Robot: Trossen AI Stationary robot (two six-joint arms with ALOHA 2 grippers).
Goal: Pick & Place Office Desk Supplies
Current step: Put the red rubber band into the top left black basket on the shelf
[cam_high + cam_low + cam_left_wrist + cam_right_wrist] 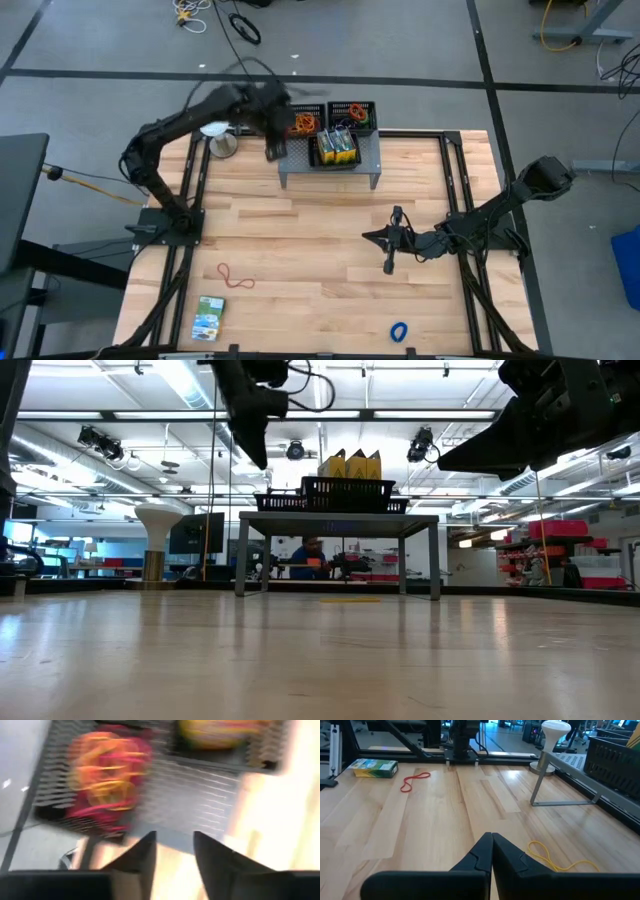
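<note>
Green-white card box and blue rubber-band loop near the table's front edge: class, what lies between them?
Only bare wood: the high view shows nothing between the green-white card box and the blue rubber-band loop.

Card box: printing shows, none legible
Boxes in tray: no readable lettering
Room signs: none readable
Arms: no readable marks

My right gripper low over the wooden table, fingers pressed together, nothing between them. Yellow rubber band on the boards well beyond my fingertips. Farther off: red rubber band, green-white card box. White ball on stand beside grey shelf.
</note>
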